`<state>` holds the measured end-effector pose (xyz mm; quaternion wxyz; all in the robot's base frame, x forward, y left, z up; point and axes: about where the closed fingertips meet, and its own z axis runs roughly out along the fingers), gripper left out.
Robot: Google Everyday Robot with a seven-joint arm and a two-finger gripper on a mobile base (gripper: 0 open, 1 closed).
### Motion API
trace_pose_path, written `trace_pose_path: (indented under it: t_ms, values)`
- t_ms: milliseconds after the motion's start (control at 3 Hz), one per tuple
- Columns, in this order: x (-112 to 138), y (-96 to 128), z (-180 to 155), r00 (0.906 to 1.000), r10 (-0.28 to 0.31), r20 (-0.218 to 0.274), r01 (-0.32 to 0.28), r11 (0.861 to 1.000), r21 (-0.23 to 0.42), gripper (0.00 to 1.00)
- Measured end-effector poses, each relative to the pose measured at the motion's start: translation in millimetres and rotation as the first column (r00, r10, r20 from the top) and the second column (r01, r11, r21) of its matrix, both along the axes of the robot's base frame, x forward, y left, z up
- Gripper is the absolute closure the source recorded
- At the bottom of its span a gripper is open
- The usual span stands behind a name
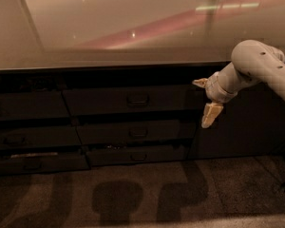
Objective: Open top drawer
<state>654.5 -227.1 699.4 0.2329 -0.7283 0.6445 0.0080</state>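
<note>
tool (208, 106) right of top drawer (99, 101), apart

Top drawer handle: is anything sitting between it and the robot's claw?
Nothing visible does. The gripper hangs just right of the top drawer, and only bare drawer front lies between it and the handle.

The pale arm (256, 63) reaches in from the right edge of the camera view, bends at a rounded elbow near the top and slopes down to the left. At its end the wrist (221, 87) carries the gripper (211, 113), which points downward at mid height.
</note>
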Motion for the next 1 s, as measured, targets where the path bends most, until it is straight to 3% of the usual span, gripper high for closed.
trace_pose_path:
  t_ms: [333, 667, 1000]
  values:
    - [9.1, 1.2, -7.1, 0.9997, -0.019, -0.015, 0.018, 0.999, -0.038, 0.0]
    - [20.4, 14.5, -7.3, 0.9989, -0.042, 0.019, 0.044, 0.988, -0.151, 0.0]
    - [17.9, 9.1, -19.8, 0.999, -0.043, 0.009, 0.044, 0.979, -0.197, 0.0]
